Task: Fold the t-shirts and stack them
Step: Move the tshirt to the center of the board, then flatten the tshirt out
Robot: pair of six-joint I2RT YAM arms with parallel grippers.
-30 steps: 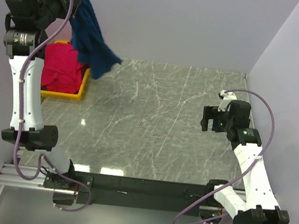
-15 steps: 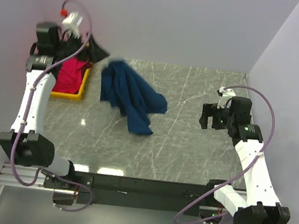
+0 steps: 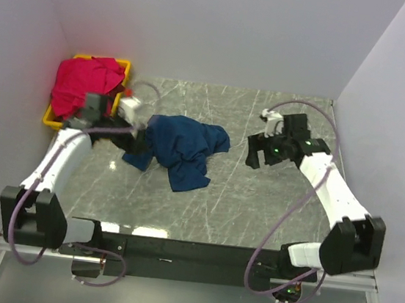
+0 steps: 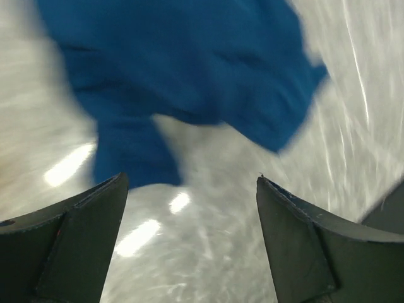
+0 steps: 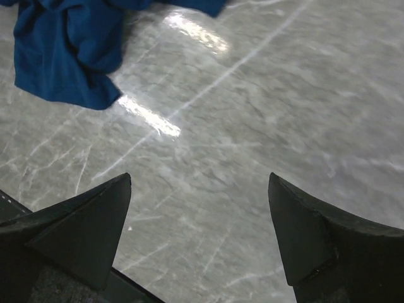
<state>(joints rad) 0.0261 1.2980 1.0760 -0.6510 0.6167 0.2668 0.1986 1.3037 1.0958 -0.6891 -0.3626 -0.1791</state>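
Navy t-shirt (image 3: 181, 143) lies crumpled mid-surface (image 3: 255, 202). The red-pink t-shirt (image 3: 84, 84) waits in the yellow bin (image 3: 125, 66) at ten o'clock. Left pincer (image 4: 189, 189) is spread wide at the cloth's nine o'clock edge. Right pincer (image 5: 199, 183) is spread and empty at three. Flattening looks to be the step: each needs an edge to pull it flat.

Left pincer (image 4: 189, 178), right pincer (image 5: 199, 177): both agape

Top view: high behind table (image 3: 256, 195) at 6 o'clock, looking down over all. Left wrist: low, close, navy shirt (image 4: 189, 63) at 12 o'clock. Right wrist: close over table, navy shirt at 11 o'clock. All three share navy shirt.
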